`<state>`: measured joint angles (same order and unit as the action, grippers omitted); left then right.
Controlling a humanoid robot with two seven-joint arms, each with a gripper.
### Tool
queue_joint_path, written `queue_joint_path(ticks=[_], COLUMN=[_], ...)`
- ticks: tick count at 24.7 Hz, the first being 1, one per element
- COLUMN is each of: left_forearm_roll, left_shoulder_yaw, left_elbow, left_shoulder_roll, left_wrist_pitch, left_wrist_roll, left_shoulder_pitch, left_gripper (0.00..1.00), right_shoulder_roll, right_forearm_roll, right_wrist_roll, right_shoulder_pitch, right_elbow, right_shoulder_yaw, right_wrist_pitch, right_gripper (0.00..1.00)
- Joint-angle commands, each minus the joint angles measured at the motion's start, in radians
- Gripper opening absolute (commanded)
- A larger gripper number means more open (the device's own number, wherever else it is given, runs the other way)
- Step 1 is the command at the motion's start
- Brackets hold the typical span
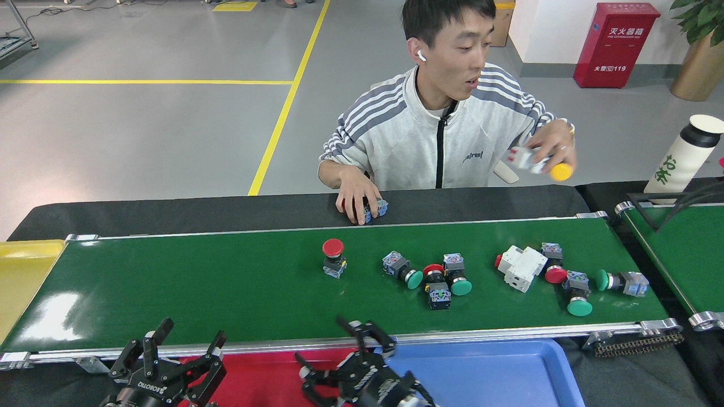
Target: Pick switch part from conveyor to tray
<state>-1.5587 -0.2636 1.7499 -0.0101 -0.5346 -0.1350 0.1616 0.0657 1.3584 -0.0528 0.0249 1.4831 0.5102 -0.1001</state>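
The conveyor (226, 294) is the long green belt across the view. Several switch parts lie on its right half: a red-capped one (333, 257) standing upright, a green-capped one (401, 270), a red and green cluster (444, 281), a white block (521, 267) and more green and red ones (578, 294) near the right end. My right gripper (334, 353) hangs open over the seam between the red tray (266, 370) and the blue tray (498, 373), nothing showing between its fingers. My left gripper (175, 350) is open at the bottom left, below the belt's near rail.
A person sits behind the belt, one hand (357, 200) resting on parts on the black table edge, the other hand (546, 152) raised with a white, yellow-capped part. A yellow bin (22, 271) is at the left, a second green belt (693, 254) and a bottle (684, 152) at the right.
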Motion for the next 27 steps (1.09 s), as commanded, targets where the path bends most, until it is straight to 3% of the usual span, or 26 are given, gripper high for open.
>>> queue_joint_path(ticks=[1,4,7,10,13,23,25,27], left_forearm_roll=[-0.078,-0.11,-0.112,-0.11,-0.109,-0.104,-0.107,-0.109], left_shoulder_yaw=[0.046,0.122,0.195,0.265,0.29,0.288,0.29,0.293], left_elbow=[-0.006,-0.112,-0.248,-0.383,-0.483,-0.65,-0.696,-0.728], left_shoulder_roll=[0.01,0.018,0.019,0.018,0.021,0.039,0.038,0.025], left_wrist_pitch=[0.013,0.073,0.13,0.202,0.237,0.266,0.272,0.268], left_wrist_roll=[0.003,-0.032,-0.063,-0.061,-0.058,-0.009,0.011,0.034], left_shoulder_pitch=[-0.062,-0.194,-0.307,-0.387,-0.438,-0.567,-0.594,-0.614], left_gripper=[1.0,1.0,1.0,1.0,1.0,1.0,0.94,0.59], right_shoulder_roll=[-0.001,0.005,0.011,0.074,0.089,0.092,0.092,0.094], right_forearm_roll=[-0.002,-0.005,-0.005,0.013,0.034,0.021,0.015,-0.005], right_wrist_roll=[-0.075,-0.084,-0.053,0.019,0.031,0.094,0.096,0.1], right_shoulder_pitch=[-0.025,-0.037,0.03,0.093,0.148,0.204,0.236,0.267], right_elbow=[0.022,0.02,0.014,-0.032,-0.09,-0.199,-0.233,-0.273], right_shoulder_yaw=[-0.027,-0.055,-0.059,-0.038,-0.006,0.082,0.091,0.096], right_wrist_pitch=[-0.201,-0.271,-0.271,-0.277,-0.288,-0.294,-0.297,-0.297], right_gripper=[0.99,0.99,0.99,0.99,0.99,0.98,0.98,0.98])
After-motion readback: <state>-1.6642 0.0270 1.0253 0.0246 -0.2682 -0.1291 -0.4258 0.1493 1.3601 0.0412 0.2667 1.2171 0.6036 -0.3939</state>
